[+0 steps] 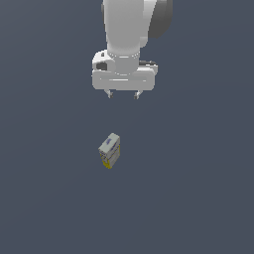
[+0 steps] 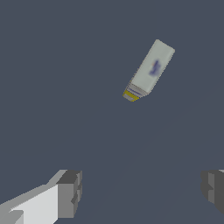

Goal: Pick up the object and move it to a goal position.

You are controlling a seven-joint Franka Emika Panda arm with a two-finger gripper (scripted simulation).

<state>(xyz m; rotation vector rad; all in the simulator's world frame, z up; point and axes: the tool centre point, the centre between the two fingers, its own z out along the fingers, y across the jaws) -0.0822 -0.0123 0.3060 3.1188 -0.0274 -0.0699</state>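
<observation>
A plain dark slate-blue surface filled the exterior view; the white arm's gripper hung spread and empty, apart from the small grey-white rectangular box with yellow trim. In the wrist view, the box lay tilted beyond the wide-apart grey fingers.

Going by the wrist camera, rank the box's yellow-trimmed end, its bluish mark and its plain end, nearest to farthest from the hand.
From the open hand:
1. Yellow-trimmed end, the end of the box pointing towards the fingers.
2. Bluish mark, partway along the upper face.
3. Plain grey-white end, pointing away from the hand.
</observation>
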